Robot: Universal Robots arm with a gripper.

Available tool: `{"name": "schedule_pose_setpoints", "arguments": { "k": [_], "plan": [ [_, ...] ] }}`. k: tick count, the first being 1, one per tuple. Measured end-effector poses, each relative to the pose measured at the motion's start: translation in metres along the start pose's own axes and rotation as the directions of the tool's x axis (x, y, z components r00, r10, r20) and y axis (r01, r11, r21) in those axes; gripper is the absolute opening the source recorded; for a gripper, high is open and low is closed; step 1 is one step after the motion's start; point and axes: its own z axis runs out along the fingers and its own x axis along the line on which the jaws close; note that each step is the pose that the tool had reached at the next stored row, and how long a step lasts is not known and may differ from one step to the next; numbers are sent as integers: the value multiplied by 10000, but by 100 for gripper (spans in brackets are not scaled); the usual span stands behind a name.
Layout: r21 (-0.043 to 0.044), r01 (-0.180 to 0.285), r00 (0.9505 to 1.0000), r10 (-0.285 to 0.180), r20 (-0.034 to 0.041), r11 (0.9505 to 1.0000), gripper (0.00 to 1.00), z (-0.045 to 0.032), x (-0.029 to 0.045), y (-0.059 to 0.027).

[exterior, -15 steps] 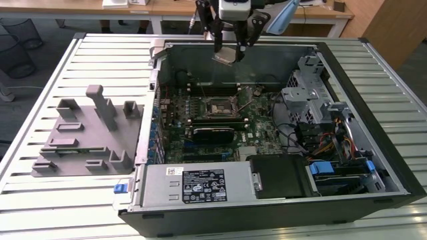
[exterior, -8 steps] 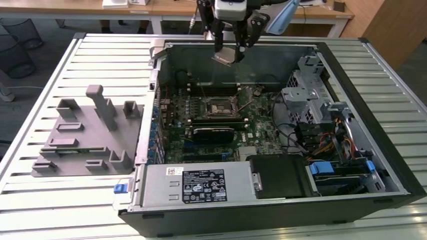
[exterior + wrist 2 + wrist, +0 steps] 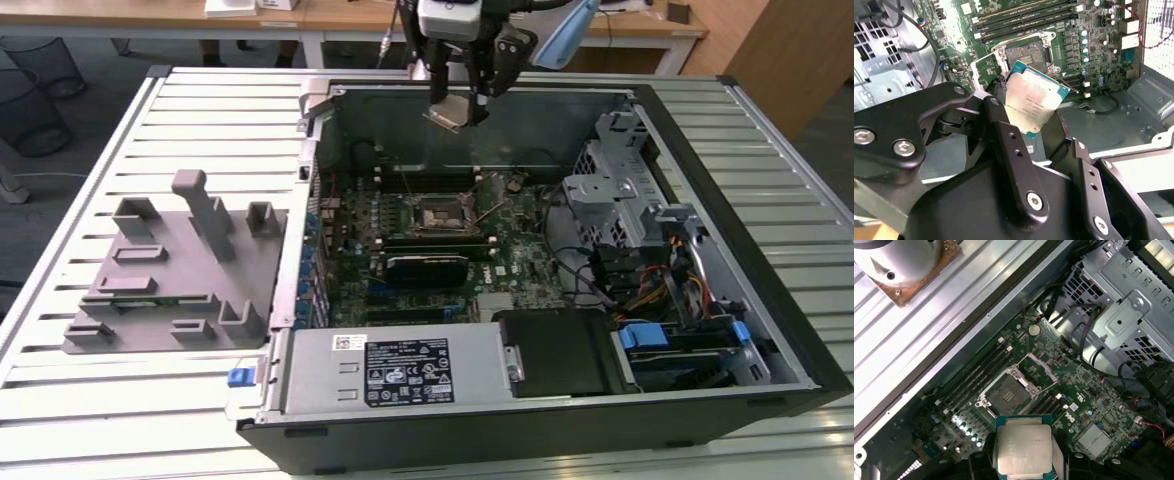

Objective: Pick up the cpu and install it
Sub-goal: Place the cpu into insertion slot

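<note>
My gripper point(image 3: 458, 100) hangs over the far side of the open computer case point(image 3: 747, 300), shut on the cpu point(image 3: 449, 112), a flat square chip with a silvery top. In the second wrist view the cpu point(image 3: 1035, 102) sits tilted between the black fingers point(image 3: 1004, 135), green rim showing, with the open socket point(image 3: 1026, 52) on the motherboard beyond it. In the first wrist view the cpu point(image 3: 1023, 450) is seen face-on, with the socket point(image 3: 1006, 392) above it and a little to the left. The socket point(image 3: 437, 215) lies mid-board, its frame open and nothing in it.
Memory slots point(image 3: 424, 180), a metal drive cage point(image 3: 607, 190) with cable bundles point(image 3: 654, 275), and the power supply point(image 3: 400, 370) crowd the case. A grey fixture block point(image 3: 174, 270) stands on the slatted table at the exterior view's left.
</note>
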Motion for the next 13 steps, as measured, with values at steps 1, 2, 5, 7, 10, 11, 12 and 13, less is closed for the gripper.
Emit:
{"name": "schedule_pose_setpoints", "arguments": {
  "k": [1, 2, 5, 7, 10, 11, 12, 13],
  "plan": [
    [3, -110, 9999, 110, 5, 9999, 53, 1, 0, 0],
    [6, -222, 9998, 222, 9, 9998, 53, 1, 0, 0],
    [14, -544, 9985, 544, 22, 9985, 53, 3, 1, 1],
    [19, -745, 9972, 745, 30, 9972, 53, 4, 2, 1],
    [25, -1028, 9947, 1028, 42, 9947, 53, 7, 3, 3],
    [27, -1119, 9937, 1119, 46, 9937, 53, 7, 4, 3],
    [29, -1210, 9926, 1209, 50, 9927, 53, 8, 4, 3],
    [31, -1309, 9914, 1309, 54, 9914, 53, 9, 4, 3]
  ]
}}
